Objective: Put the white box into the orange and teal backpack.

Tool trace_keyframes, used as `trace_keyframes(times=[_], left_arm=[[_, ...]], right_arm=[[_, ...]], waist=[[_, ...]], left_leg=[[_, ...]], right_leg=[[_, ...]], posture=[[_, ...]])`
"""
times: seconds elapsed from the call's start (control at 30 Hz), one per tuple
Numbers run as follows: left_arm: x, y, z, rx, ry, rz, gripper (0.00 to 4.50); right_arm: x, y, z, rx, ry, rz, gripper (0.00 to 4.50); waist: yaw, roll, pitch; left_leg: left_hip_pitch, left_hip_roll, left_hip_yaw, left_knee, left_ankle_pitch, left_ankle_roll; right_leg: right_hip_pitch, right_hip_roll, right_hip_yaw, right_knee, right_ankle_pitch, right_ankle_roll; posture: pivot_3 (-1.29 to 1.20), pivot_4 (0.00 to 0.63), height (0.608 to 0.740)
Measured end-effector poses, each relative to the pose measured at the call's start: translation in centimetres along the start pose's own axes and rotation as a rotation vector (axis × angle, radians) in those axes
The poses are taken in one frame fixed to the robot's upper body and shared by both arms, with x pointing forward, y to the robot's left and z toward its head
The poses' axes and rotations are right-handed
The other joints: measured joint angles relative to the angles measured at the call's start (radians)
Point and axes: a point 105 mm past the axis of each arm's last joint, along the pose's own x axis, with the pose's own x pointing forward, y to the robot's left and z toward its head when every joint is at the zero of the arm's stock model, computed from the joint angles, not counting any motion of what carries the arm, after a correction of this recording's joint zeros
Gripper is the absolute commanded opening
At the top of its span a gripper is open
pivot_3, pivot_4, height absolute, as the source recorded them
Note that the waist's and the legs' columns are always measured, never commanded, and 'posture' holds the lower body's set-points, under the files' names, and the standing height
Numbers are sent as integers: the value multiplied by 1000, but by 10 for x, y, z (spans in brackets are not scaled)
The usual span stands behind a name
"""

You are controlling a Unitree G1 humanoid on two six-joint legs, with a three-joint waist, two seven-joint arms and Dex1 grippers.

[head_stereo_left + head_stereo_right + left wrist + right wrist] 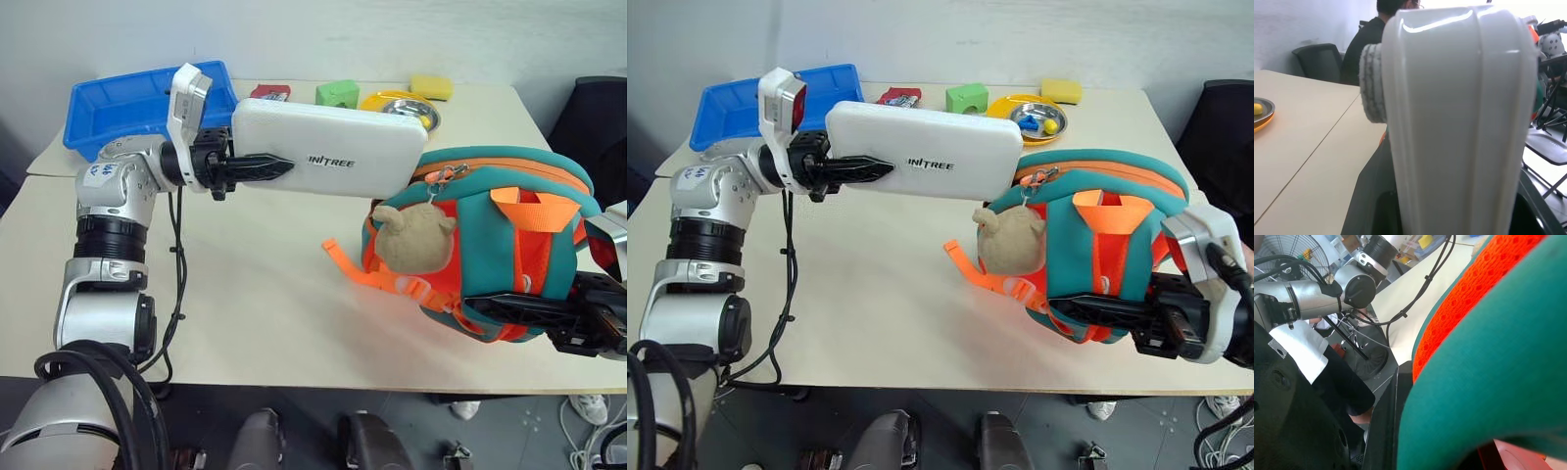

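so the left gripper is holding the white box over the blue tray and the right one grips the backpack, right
Not quite. The left gripper holds the white box above the bare table, its far end at the backpack, not over the blue tray behind the arm, as the right eye view shows. The right gripper does grip the backpack.

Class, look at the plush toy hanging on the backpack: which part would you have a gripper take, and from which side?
Grip the plush toy across its rounded body, coming from the front, the table side. It hangs free against the backpack, with open table before it; the box crowds it from above.
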Motion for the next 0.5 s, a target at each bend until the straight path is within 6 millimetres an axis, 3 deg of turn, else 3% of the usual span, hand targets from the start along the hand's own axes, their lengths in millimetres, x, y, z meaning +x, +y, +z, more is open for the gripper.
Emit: trace_keyframes(times=[0.2,0.5], left_arm=[[25,-3,-21,115,104,-58,1306],[97,-20,-36,201,105,-195,1306]], right_arm=[[2,6,9,-32,16,24,32],[10,5,24,-81,15,67,32]], waist=[[4,0,0],[0,0,0]], left_leg=[[0,0,-1,1,0,0],[-1,0,0,1,0,0]], right_leg=[[0,0,0,0,0,0],[0,0,0,0,0,0]], posture=[[0,150,740],[0,150,740]])
